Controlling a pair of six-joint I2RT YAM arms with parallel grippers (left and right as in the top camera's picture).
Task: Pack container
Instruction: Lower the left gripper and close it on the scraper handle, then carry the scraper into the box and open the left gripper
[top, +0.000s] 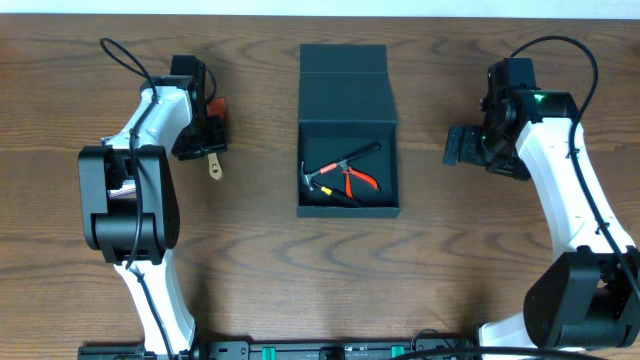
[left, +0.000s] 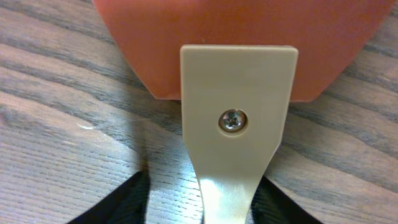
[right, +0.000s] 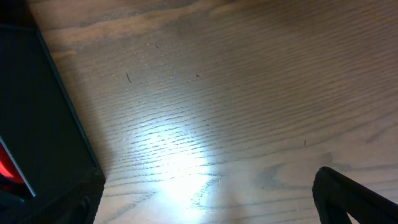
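The container (top: 348, 90) is a dark square box in the middle of the table, its flap lid open toward the back. Red-handled pliers (top: 355, 180) and a small hammer (top: 318, 180) lie inside. A tool with a beige handle and an orange blade lies at the left; it also shows in the overhead view (top: 213, 166). My left gripper (top: 207, 143) (left: 202, 208) is low over it, open, with a finger on each side of the handle's narrow neck. My right gripper (top: 462, 146) (right: 205, 208) is open and empty above bare wood, right of the container.
The container's dark outer wall (right: 37, 112) fills the left edge of the right wrist view, with a red sliver at the bottom left. Wood-grain table (top: 270, 260) lies all around the box.
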